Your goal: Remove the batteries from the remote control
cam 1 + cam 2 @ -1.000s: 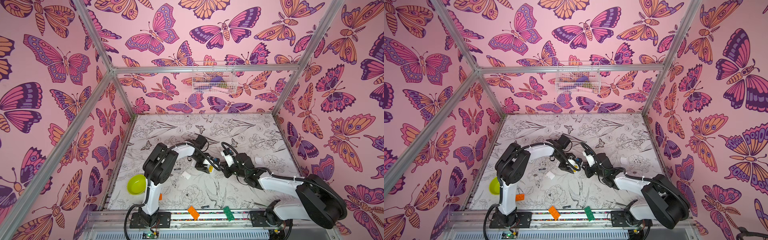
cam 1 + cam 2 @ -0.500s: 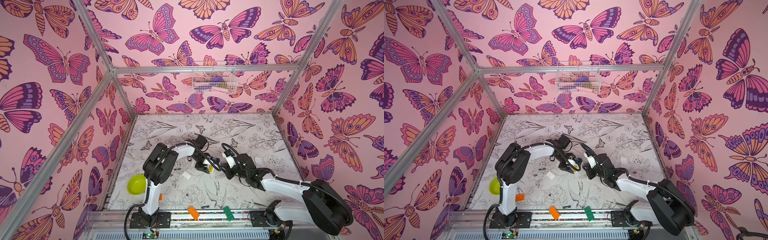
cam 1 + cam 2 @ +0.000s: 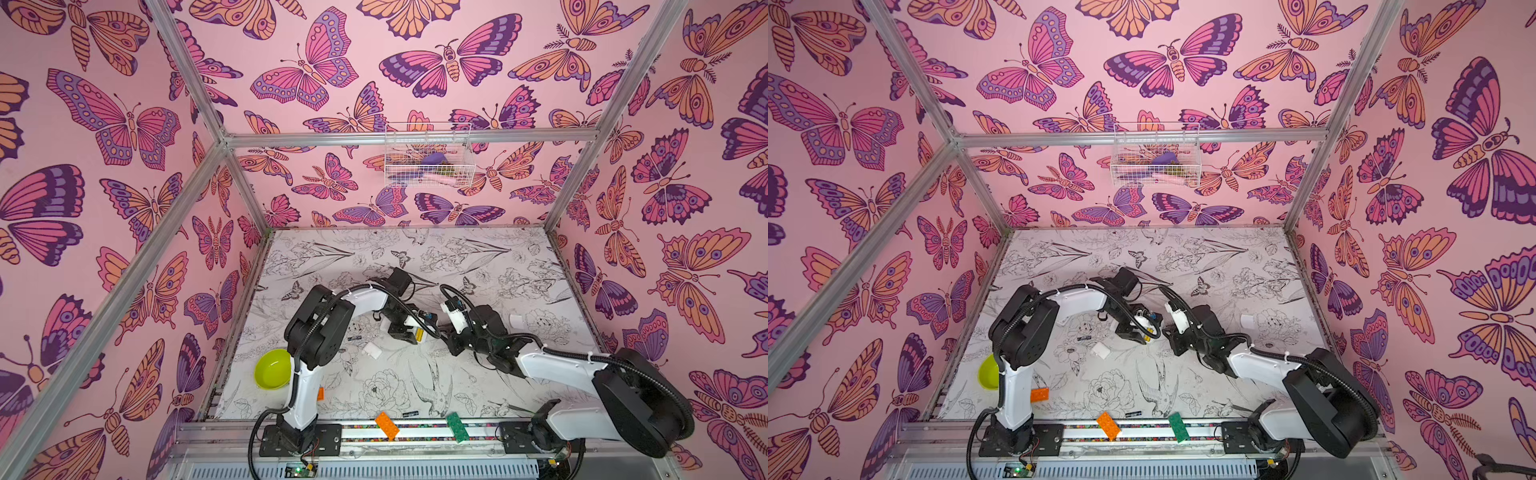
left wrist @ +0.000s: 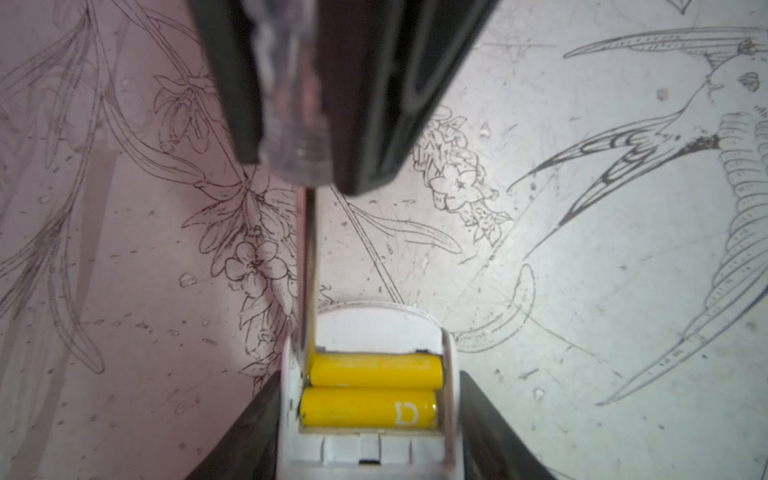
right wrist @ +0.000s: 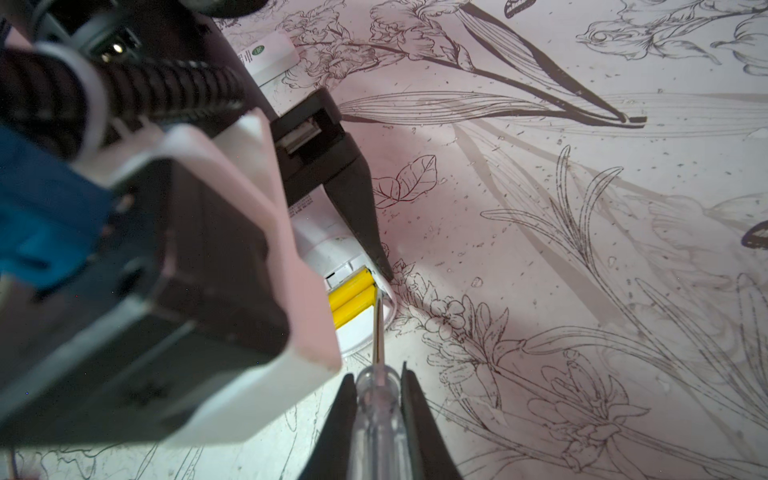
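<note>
Far to the left of the left gripper (image 4: 369, 377), a green bowl (image 3: 986, 372) sits half hidden behind that arm in a top view. Nearer the gripper, a small dark sliver (image 3: 354, 338) and a white cover (image 3: 371, 350) lie on the mat (image 3: 478, 257); the sliver is too small for us to name. In both top views the gripper's own body covers nearly all of the remote (image 4: 365, 451), and we catch only a speck of yellow there. The left wrist view shows more: the two black fingers (image 4: 249, 432) stand partway apart, pressed against the remote's long sides. Between them two yellow batteries (image 4: 374, 370) lie side by side in the uncovered compartment, and the frame edge cuts off the rest of the remote. Just to the right, the right gripper (image 5: 376, 388) is pinched tight on the clear handle of a screwdriver (image 5: 376, 424). Its thin shaft reaches the compartment's corner at the end of the outer battery, and we cannot tell whether it touches battery or wall. In the right wrist view the left arm's wrist block (image 5: 166, 270) hides most of the remote. Well to the right of both grippers lies a white piece (image 3: 516, 320) that we cannot make out.
</note>
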Controlling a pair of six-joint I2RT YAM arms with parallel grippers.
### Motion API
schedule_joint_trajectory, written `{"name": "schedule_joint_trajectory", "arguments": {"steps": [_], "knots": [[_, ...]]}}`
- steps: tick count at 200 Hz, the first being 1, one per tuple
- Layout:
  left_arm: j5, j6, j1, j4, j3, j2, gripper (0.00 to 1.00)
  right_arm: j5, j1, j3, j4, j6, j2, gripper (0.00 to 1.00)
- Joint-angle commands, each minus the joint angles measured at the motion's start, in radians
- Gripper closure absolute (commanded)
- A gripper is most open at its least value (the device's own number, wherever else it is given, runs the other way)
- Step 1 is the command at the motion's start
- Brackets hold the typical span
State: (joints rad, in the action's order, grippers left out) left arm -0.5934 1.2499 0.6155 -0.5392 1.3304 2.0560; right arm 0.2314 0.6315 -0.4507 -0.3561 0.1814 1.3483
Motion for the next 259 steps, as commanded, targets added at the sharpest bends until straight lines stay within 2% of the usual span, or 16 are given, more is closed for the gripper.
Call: {"name": "schedule_joint_trajectory", "arguments": {"steps": [1,18,53,85,123,211,259], "knots": [[0.043,0.019,0.014,-0.024,-0.036,0.033,0.64,0.137,-0.02,-0.044,0.051,0.036,0.02,1.0],[0.046,0.029,0.014,-0.023,-0.036,0.038,0.64,0.169,-0.031,-0.052,0.055,0.042,0.013,1.0],[0.044,0.022,0.011,-0.022,-0.035,0.036,0.64,0.144,-0.037,-0.065,0.068,0.033,-0.022,1.0],[0.047,0.024,0.012,-0.023,-0.04,0.032,0.64,0.086,-0.035,-0.08,0.121,-0.019,-0.024,1.0],[0.046,0.028,0.012,-0.022,-0.044,0.029,0.64,0.012,-0.033,-0.042,0.037,-0.016,-0.033,1.0],[0.046,0.026,0.01,-0.021,-0.043,0.033,0.64,0.04,-0.014,-0.032,0.024,-0.024,-0.009,1.0],[0.047,0.02,0.009,-0.024,-0.041,0.033,0.64,0.01,-0.013,-0.015,0.03,-0.03,-0.016,1.0]]}}
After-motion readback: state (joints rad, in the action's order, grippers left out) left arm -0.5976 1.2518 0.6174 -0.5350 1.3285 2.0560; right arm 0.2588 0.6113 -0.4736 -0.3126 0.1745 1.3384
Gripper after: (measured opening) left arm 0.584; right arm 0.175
